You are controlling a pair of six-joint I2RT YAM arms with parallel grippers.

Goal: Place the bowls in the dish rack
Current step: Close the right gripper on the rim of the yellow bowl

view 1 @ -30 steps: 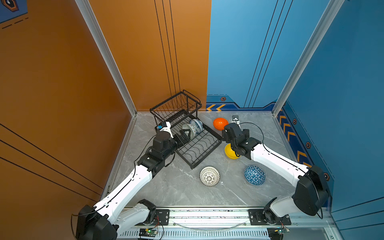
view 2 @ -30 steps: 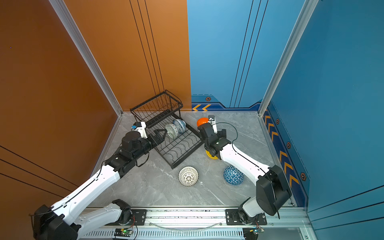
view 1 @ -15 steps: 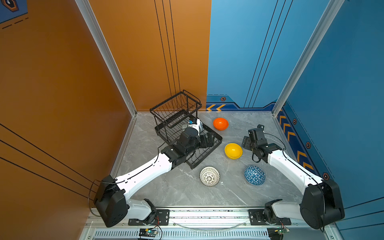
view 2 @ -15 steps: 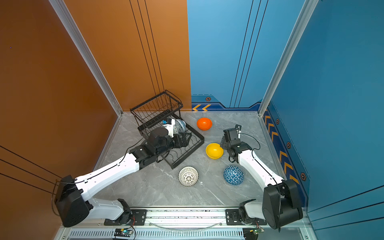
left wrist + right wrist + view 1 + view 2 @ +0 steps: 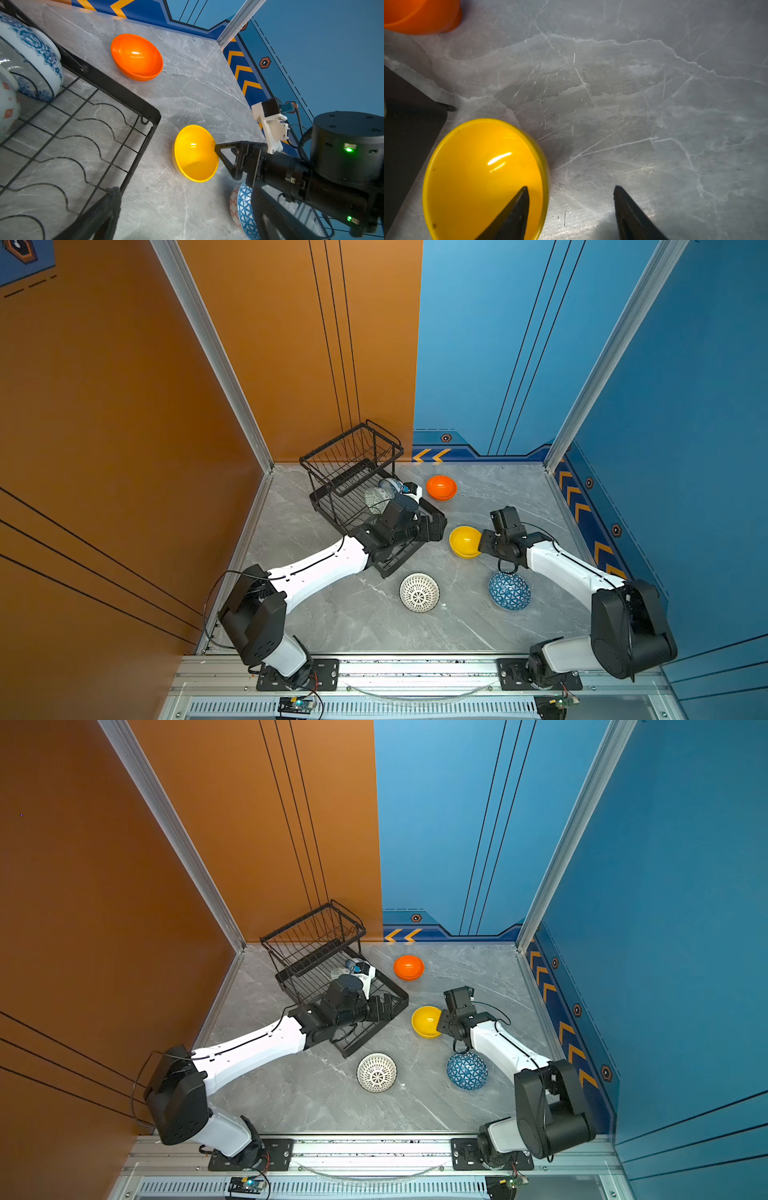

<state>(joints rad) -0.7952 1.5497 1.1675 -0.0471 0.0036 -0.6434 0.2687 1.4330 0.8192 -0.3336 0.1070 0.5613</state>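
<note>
The yellow bowl [image 5: 464, 541] [image 5: 426, 1021] sits upright on the grey floor. My right gripper [image 5: 482, 541] [image 5: 571, 187] is open astride its right rim, one finger inside the bowl [image 5: 483, 178] and one outside. My left gripper [image 5: 436, 529] [image 5: 187, 218] hangs open and empty over the dish rack's [image 5: 351, 448] low end. A floral bowl [image 5: 390, 485] [image 5: 31, 47] and a pale green bowl [image 5: 376, 499] stand on edge in the rack. On the floor lie the orange bowl [image 5: 441, 487] [image 5: 136, 57], the white lattice bowl [image 5: 419, 592] and the blue triangle bowl [image 5: 509, 591].
The rack's black rim [image 5: 116, 91] runs close to the yellow bowl [image 5: 194, 153]. The orange wall stands behind the rack and blue walls close the back and right. The blue triangle bowl [image 5: 467, 1071] lies right under my right forearm.
My left arm swung from the rack's left side across it to its low end. My right gripper drew back right, then came in on the yellow bowl's rim, its jaws narrowing.
</note>
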